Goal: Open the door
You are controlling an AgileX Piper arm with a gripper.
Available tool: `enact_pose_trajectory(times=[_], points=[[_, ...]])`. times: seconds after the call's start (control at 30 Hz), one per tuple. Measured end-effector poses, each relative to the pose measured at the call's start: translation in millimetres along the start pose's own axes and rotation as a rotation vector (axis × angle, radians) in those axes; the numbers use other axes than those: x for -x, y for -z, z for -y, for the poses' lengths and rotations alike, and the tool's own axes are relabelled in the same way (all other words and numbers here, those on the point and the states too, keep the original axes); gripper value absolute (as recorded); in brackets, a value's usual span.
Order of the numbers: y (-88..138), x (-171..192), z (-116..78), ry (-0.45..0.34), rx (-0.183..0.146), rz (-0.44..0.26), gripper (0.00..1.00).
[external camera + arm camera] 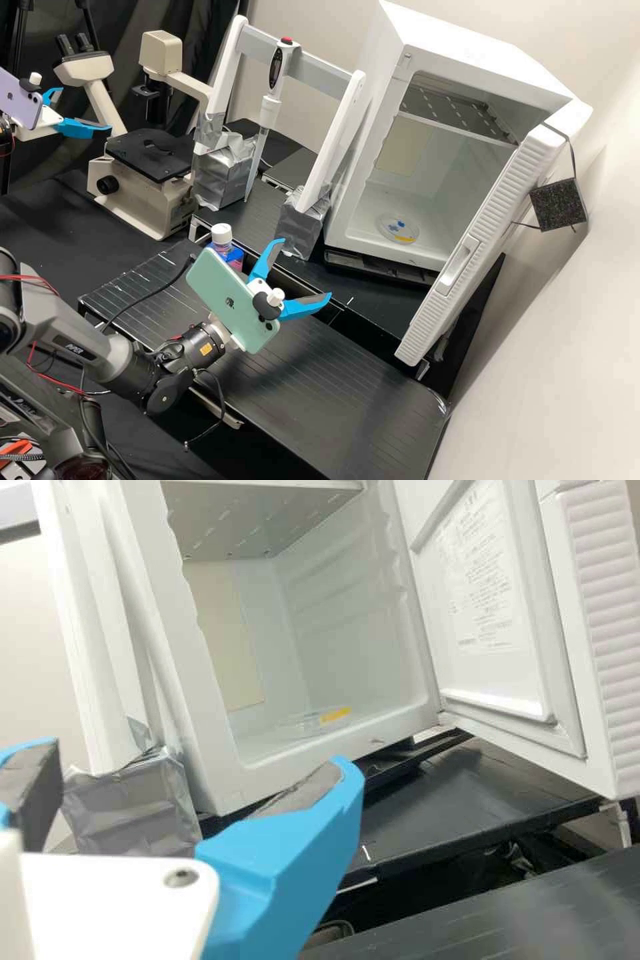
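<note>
Across the bench in the high view, the white cabinet faces forward with its door already swung wide open, leaning out towards the pale wall. Inside the cabinet, a perforated shelf spans the upper part, and a clear round dish rests on the floor near the front; in the dish are small blue pieces and a yellow strip. The door's ribbed outer side carries a recessed grip, and a dark speckled block hangs by a band over its far end. The gripper hangs over the black platform, fingers spread wide with nothing between them, well apart from the door. A green phone is mounted behind it. Near the phone stands a white-capped bottle; what fills it, I cannot tell. Farther back, a pipette hangs upright from a white rack with silver-wrapped feet, beside a microscope.

From the wrist view, the door's inner face appears, with a printed sheet on it and a raised ledge along its lower edge. The dish is seen nearly edge-on, its yellow strip plain. Dark pads line the two blue fingers, which stand well apart.
</note>
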Motion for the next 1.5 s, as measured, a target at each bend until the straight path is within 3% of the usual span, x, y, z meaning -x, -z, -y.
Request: enact_pose_trajectory(times=[0.97, 1.5], points=[[-5.6, -0.9, 2.7, -0.007, -0.028, 0.03, 1.0], [-5.0, -6.2, 5.0, 0.012, -0.015, 0.019, 1.0]])
